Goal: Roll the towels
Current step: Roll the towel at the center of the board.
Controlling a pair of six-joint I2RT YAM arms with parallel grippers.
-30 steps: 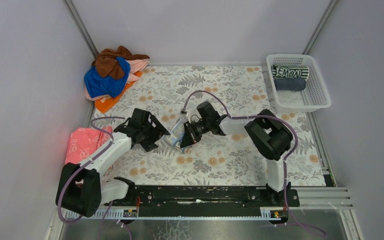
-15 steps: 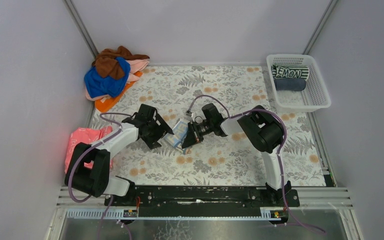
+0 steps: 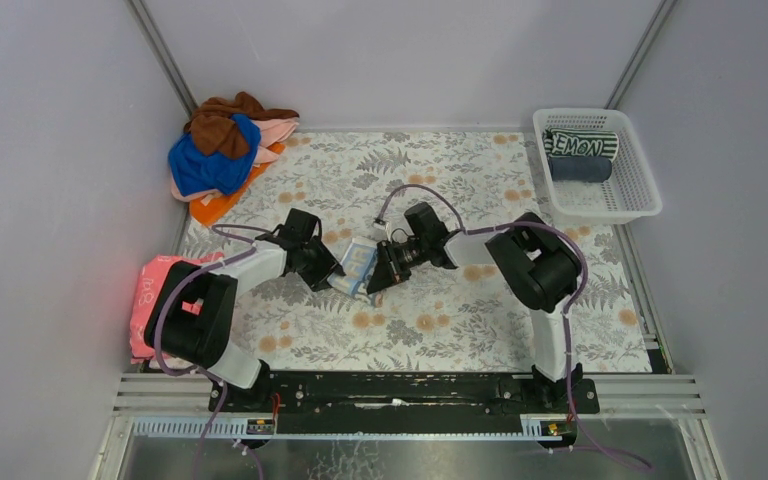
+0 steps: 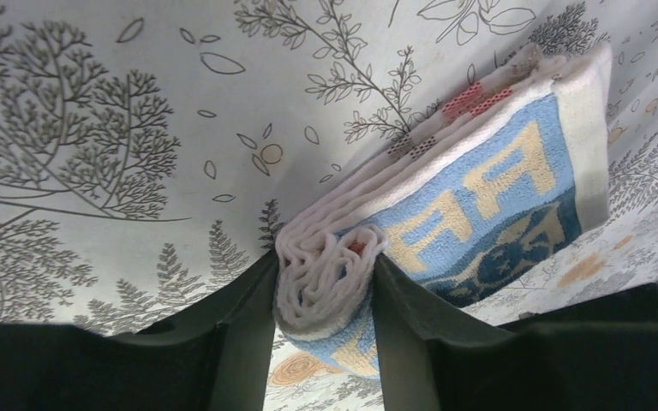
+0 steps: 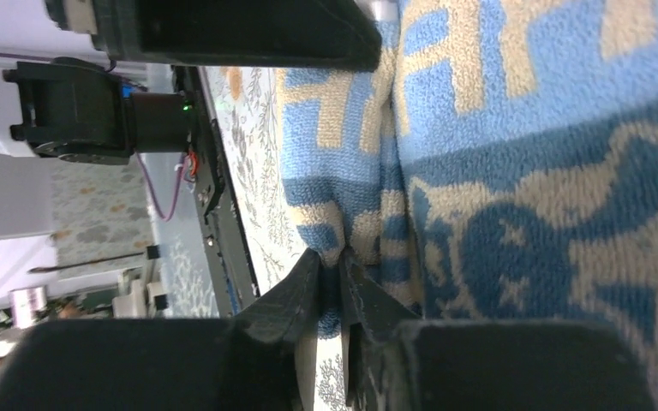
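A: Table (image 3: 440,165): bare mat from mid-table to the far wall. Pile (image 3: 222,155) in the far-left corner, basket (image 3: 650,175) at the far-right edge. Lettered towel (image 3: 358,264) lies mid-table between left gripper (image 3: 330,272) and right gripper (image 3: 377,277).
B: The overhead view hides the grips. The wrist views show the left clamped on the rolled end and the right pinching a fold.
A: A second ago the left stood off, jaws wide.
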